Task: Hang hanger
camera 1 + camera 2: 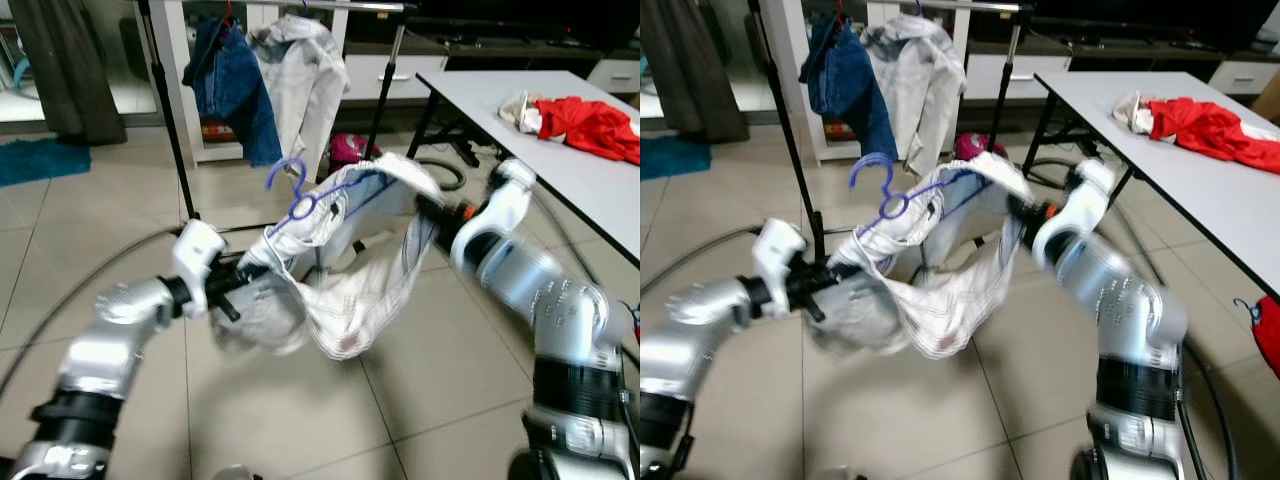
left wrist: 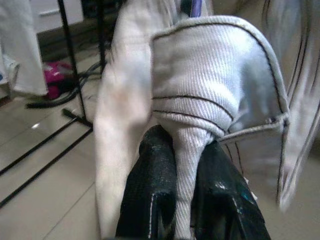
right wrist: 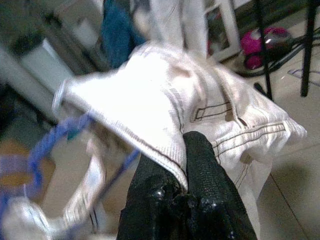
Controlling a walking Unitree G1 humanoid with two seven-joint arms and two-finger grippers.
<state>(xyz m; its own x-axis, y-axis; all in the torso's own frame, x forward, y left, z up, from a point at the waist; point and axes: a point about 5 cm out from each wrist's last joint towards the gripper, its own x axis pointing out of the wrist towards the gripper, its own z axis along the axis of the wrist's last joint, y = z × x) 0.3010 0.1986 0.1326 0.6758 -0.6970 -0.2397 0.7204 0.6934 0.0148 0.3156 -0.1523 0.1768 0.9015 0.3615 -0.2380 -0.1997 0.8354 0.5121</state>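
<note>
I have each end effector, left (image 2: 182, 200) and right (image 3: 186, 197), pinching the white garment (image 1: 350, 290), spread so the purple hanger (image 1: 300, 195) hook faces the rack (image 1: 165, 110)

Looking down and forward from head height through both eye views, side by side, sharing one scene: tiled floor (image 1: 420, 390), clothes rack (image 1: 165, 110) at 11 o'clock, white table (image 1: 1200, 170) at 2 o'clock, both arms reaching in from below. Right eye view sitting a touch further right, so everything slides left. Riding close on the left gripper (image 2: 182, 195), left wrist view staring along black fingers (image 2: 152, 190) into white garment (image 2: 220, 85). Equally tight, right wrist view over the right gripper (image 3: 185, 180), same garment, blue hanger (image 3: 50, 145) blurred.
</note>
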